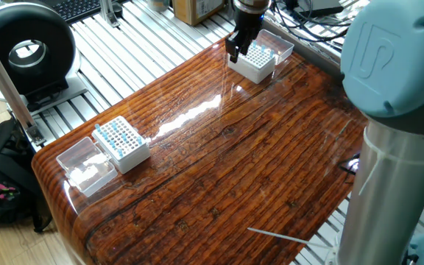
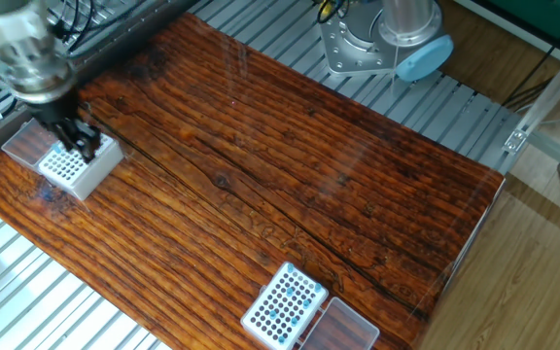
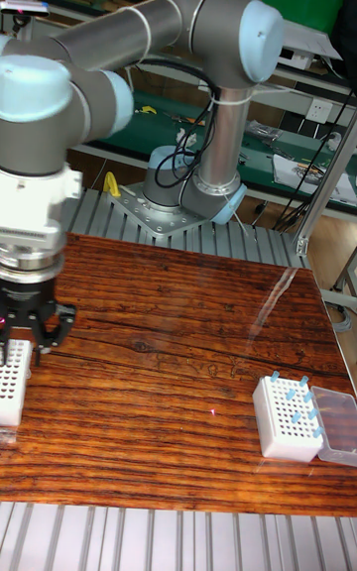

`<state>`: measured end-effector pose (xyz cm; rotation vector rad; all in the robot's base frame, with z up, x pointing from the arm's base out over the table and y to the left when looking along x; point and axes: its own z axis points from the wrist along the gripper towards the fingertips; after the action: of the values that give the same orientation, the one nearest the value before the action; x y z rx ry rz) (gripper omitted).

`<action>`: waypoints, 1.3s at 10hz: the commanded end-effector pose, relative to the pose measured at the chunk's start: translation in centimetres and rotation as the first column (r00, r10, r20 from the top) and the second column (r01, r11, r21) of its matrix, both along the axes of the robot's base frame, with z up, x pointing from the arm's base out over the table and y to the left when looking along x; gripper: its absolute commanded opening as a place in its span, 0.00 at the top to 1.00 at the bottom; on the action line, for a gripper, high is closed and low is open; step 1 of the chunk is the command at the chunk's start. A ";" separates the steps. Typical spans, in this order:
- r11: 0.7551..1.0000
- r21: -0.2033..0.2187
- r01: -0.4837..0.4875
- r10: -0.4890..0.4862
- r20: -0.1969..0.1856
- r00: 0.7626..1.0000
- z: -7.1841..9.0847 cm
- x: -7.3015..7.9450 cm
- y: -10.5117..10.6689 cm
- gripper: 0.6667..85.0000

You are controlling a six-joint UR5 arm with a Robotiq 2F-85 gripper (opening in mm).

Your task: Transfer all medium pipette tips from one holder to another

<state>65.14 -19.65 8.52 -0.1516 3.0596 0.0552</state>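
Observation:
My gripper (image 1: 233,50) hovers over the near-left corner of a white holder (image 1: 256,65) at the table's far end. The same gripper (image 2: 80,146) shows blurred above that holder (image 2: 66,170), and again (image 3: 24,341) over the holder (image 3: 9,381) at the left edge. Its fingers look about half open. Anything between them is too small to see. The other white holder (image 1: 123,141) stands at the opposite end, carrying several medium pipette tips (image 1: 116,132) with light blue tops. That holder (image 2: 282,305) and its tips (image 3: 297,402) also show in the other views.
A clear lid (image 1: 86,165) lies beside the near holder, and another clear lid (image 1: 277,41) lies behind the far one. A black round device (image 1: 25,48) stands off the table's left. The arm's base (image 2: 387,39) sits on the slatted metal bench.

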 end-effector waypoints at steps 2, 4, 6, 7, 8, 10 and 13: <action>0.999 0.011 -0.053 0.053 0.002 0.999 0.8 1.1 -4.4 0.47; 0.999 -0.001 -0.054 0.054 -0.005 0.999 0.0 0.8 -4.2 0.46; 0.997 -0.031 -0.066 0.066 0.009 0.998 -1.0 1.7 -4.4 0.46; 0.995 -0.054 -0.082 0.083 0.013 0.996 -1.4 2.3 -5.0 0.46; 0.993 -0.071 -0.099 0.100 0.010 0.995 -1.8 2.6 -5.7 0.48; 0.992 -0.063 -0.112 0.112 0.001 0.994 -2.0 2.3 -5.7 0.49; 0.991 -0.042 -0.124 0.124 -0.003 0.992 -1.8 1.7 -5.5 0.52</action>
<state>66.98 -25.15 6.78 -0.3275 3.0531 -0.0280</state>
